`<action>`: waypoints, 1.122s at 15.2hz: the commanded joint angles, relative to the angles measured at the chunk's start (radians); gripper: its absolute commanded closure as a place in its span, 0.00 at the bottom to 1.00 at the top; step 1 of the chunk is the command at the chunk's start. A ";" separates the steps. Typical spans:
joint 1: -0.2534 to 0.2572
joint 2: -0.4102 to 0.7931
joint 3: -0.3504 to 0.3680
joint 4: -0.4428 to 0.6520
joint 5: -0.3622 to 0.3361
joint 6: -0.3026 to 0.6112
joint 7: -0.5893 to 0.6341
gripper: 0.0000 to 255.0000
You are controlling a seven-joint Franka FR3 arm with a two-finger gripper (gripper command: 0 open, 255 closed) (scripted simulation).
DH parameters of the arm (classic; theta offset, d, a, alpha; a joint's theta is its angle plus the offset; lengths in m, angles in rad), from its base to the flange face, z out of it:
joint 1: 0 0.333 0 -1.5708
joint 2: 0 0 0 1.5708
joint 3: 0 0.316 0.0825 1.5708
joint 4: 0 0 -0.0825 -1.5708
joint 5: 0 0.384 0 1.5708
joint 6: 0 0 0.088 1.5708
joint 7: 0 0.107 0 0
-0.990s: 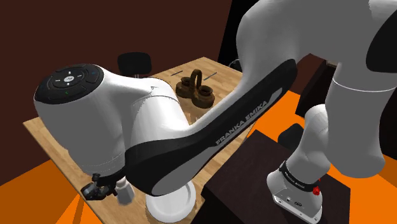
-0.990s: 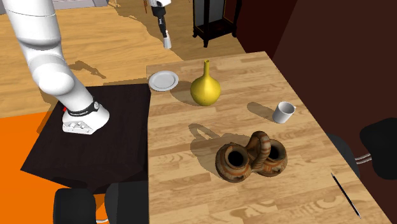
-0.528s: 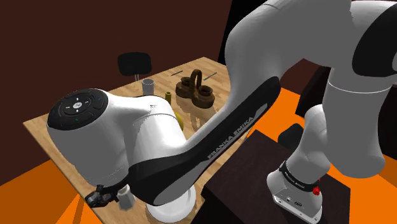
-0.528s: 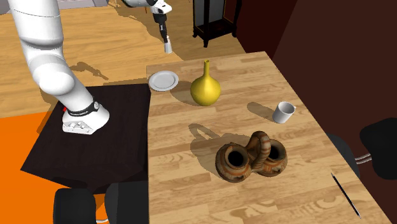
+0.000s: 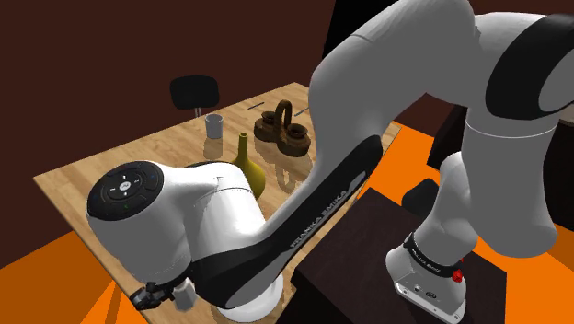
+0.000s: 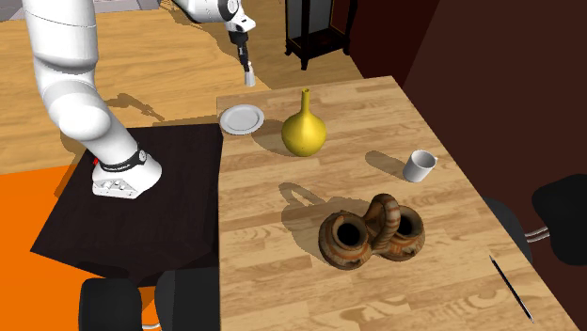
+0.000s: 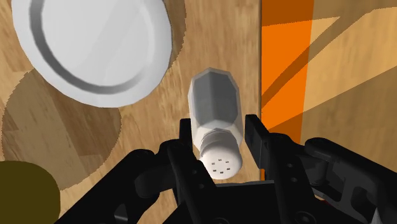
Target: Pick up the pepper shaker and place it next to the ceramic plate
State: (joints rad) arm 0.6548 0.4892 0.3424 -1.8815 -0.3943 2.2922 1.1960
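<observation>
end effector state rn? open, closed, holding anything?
The end effector is closed on the white pepper shaker, clasping it just below its perforated cap, with the white plate close beside it.

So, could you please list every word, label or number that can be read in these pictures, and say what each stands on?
"FRANKA EMIKA": white letters along the black panel of the arm, in the shoulder view.
White lettering on the black band around the arm's base: too small to read.
The pepper shaker and the plate carry no text.
</observation>
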 commanded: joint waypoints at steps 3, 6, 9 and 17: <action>0.009 0.036 -0.013 -0.004 -0.021 0.038 0.018 1.00; 0.016 0.065 -0.023 -0.003 -0.037 0.064 0.031 1.00; 0.024 0.095 -0.034 0.000 -0.053 0.089 0.044 1.00; 0.038 0.149 -0.054 0.009 -0.079 0.132 0.066 1.00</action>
State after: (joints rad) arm 0.6925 0.6371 0.2887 -1.8727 -0.4731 2.4228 1.2617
